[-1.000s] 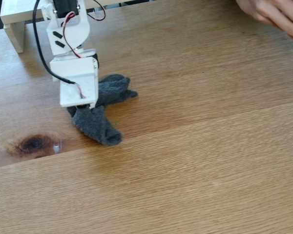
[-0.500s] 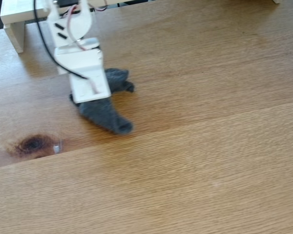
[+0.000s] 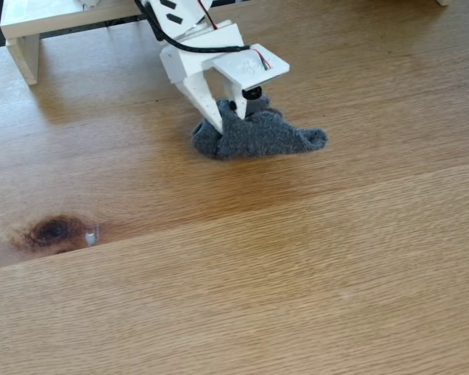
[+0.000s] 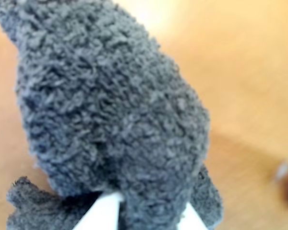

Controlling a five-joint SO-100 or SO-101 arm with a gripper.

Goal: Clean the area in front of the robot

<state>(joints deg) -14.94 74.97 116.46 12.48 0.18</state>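
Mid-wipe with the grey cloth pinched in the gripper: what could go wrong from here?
The gripper pinches only part of the grey cloth; drag on the tabletop could pull it free. The loose tail trails right in the fixed view, so it may bunch instead of wiping flat. The fingertips sit low and might scrape the wood.

The white plastic robot arm (image 3: 189, 31) with thin black-red cables is being reached down from the upper left of the fixed view. Its white two-fingered pointed end effector (image 3: 228, 117) is being held low and tilted, fingers clamped on a grey fleecy cloth (image 3: 258, 134). In the wrist view, two white fingertips (image 4: 103, 213) are being pressed into the cloth's underside.
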